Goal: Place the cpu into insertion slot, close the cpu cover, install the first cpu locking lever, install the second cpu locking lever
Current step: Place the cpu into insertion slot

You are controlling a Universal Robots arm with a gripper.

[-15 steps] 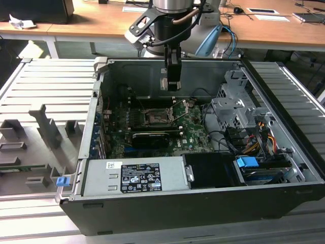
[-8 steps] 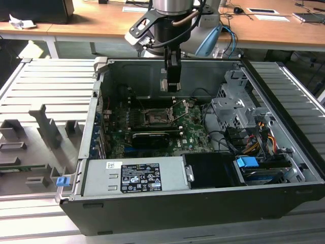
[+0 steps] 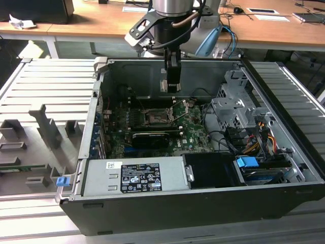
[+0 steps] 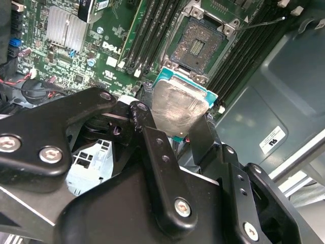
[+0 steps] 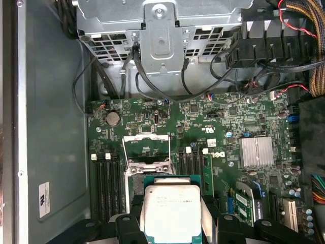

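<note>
My gripper (image 4: 175, 122) pinches the cpu (image 4: 180, 99) by its edges, small print on its face, above the bare slot (image 4: 195, 46) — a white label (image 4: 274, 140) sits on the case wall.

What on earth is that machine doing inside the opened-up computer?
A robot arm reaches down into an open computer case. Its claw is shut on the edges of the cpu, a small square silvery chip, and holds it in the air above the green motherboard. The insertion slot lies uncovered and empty, its contact field bare, so the chip has not been seated yet.
</note>
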